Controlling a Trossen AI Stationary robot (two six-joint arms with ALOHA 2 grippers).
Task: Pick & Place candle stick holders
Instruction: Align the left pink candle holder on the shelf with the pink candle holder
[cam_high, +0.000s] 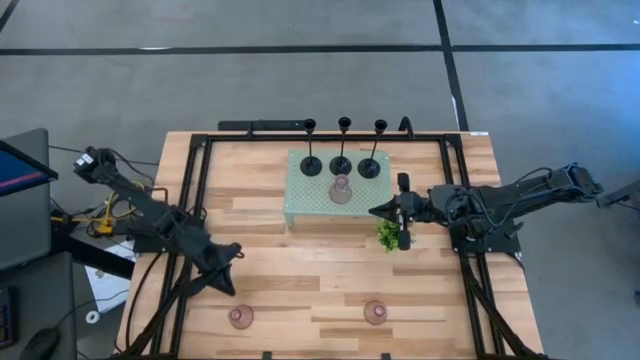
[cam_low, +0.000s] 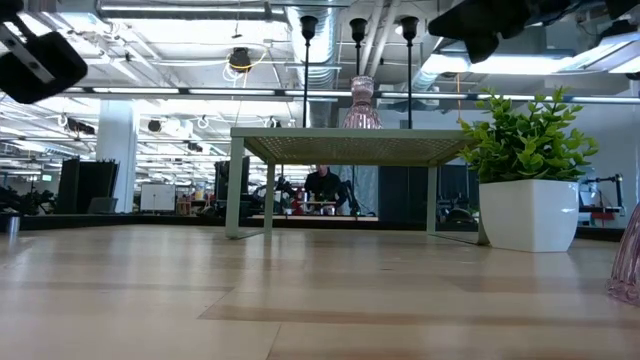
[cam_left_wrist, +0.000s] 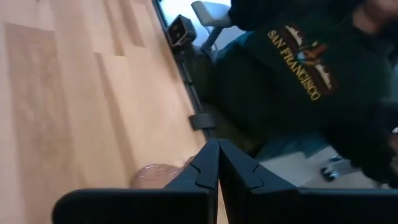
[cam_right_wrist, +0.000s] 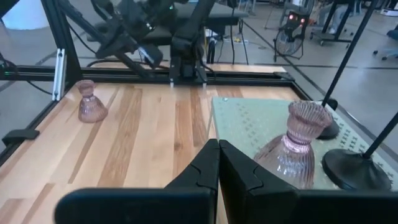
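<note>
Left tool (cam_high: 231, 252) hovers over the front-left of the wood surface (cam_high: 300, 290), fingers pressed together on nothing, just behind a pink holder (cam_high: 240, 317). Right tool (cam_high: 378, 211) sits beside the pale green tray (cam_high: 300, 195), fingers also pressed together and empty, with the small plant (cam_high: 388, 235) near it. Three black holders (cam_high: 341, 163) stand in a row at the tray's back edge; a second pink holder (cam_high: 341, 190) stands on the tray in front of them. A third pink holder (cam_high: 375, 312) stands front-centre on the surface. In the left wrist view, a person's dark sweatshirt (cam_left_wrist: 298, 68) shows beyond the surface.
</note>
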